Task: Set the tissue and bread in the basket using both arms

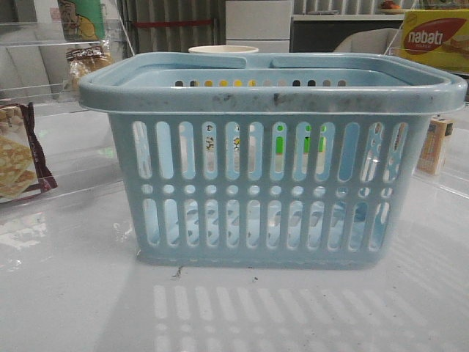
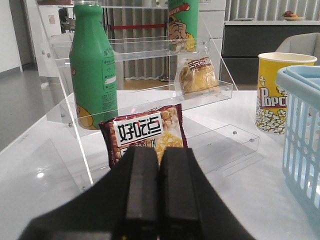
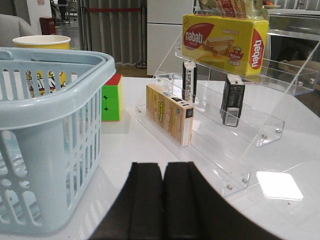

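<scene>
A: Where is the basket?
B: In the middle of the white table, upright, its rim scuffed. Through the slots I see no bread or tissue inside. From the left wrist it stands off to one side of the left gripper; from the right wrist it is close beside the right gripper, on the other side.

A: And the bread?
B: One wrapped golden-brown piece, on the middle step of the clear rack, beyond the left jaws and well apart from them. I cannot pick out a tissue pack for certain.

A: The jaws?
B: Both pairs are pressed together with nothing between them.

A: What else is on that rack?
B: One green bottle, one green can on the step above the bread, and one maroon-edged cracker packet leaning at the bottom, just ahead of the left jaws. One yellow popcorn cup stands behind the basket.

A: The right side?
B: A second clear rack carries one yellow-red wafer box, two dark small boxes and one yellowish carton. One colour cube sits beside the basket.
</scene>
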Tool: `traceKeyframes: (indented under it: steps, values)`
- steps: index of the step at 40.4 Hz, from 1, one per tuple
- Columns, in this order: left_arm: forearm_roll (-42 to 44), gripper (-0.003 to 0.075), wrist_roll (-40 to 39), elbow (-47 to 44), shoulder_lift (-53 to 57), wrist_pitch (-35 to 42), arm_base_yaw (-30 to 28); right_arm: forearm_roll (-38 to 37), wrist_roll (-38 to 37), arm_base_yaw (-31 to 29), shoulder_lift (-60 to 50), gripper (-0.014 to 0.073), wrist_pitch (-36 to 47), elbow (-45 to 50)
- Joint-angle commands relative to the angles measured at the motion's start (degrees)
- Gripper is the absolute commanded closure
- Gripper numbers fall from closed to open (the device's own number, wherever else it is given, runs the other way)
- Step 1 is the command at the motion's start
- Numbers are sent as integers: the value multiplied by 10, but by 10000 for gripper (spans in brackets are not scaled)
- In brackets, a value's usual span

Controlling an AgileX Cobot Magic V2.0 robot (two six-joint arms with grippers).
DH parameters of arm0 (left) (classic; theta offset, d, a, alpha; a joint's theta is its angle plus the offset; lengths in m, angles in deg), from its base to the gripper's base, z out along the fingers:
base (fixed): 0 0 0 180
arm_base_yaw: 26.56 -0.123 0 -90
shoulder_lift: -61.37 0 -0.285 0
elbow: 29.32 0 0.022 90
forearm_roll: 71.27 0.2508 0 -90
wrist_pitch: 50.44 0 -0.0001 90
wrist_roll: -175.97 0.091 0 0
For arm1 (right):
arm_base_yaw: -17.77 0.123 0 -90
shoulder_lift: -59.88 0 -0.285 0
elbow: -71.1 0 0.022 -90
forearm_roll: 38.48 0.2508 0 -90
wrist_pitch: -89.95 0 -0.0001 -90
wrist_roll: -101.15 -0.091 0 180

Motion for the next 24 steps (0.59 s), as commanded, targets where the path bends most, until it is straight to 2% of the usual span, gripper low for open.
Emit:
traceKeyframes:
  steps: [1, 24]
  values:
    - [-1, 629, -1, 1, 11, 52, 1, -2, 3, 0, -9, 540, 47, 0]
    - [-1, 629, -1, 1, 11, 55, 1, -2, 3, 0, -9, 540, 47, 0]
